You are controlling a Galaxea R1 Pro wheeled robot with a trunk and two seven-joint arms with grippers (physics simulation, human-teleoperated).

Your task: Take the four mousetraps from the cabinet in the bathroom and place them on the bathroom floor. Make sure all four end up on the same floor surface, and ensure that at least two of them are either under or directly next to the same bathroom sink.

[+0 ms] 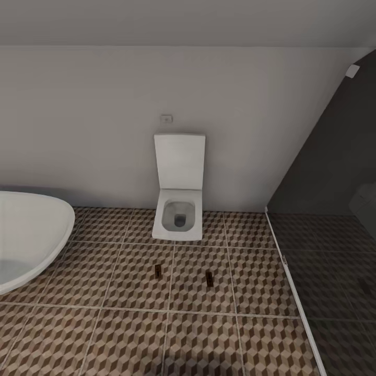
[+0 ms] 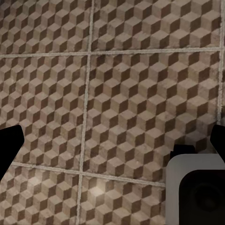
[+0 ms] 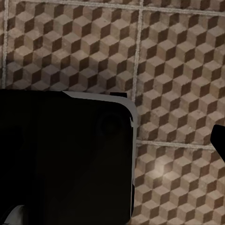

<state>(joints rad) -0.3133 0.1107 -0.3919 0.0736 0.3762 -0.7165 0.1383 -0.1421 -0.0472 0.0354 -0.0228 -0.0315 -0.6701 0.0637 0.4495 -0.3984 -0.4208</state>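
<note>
Mousetraps: two small boards, one (image 1: pixel 157 270) and another (image 1: pixel 209 278), flat on the bathroom floor (image 1: pixel 130 334), in front of the toilet (image 1: pixel 178 209), apart from each other.
Tub (image 1: pixel 26 240): at the floor's left edge.
Left claw: fingertips (image 2: pixel 9 145) spread wide, empty.
Right claw: cannot tell.

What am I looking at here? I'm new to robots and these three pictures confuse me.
They are simulator renders from one wheeled, two-armed robot. The large picture comes from its head camera: a toilet against the wall, a white tub at the left, and two mousetraps lying apart on the patterned bathroom floor. The other two come from cameras near each arm's fingers, looking down at the same tiles. The left gripper has its dark fingers spread wide, holding nothing.
</note>
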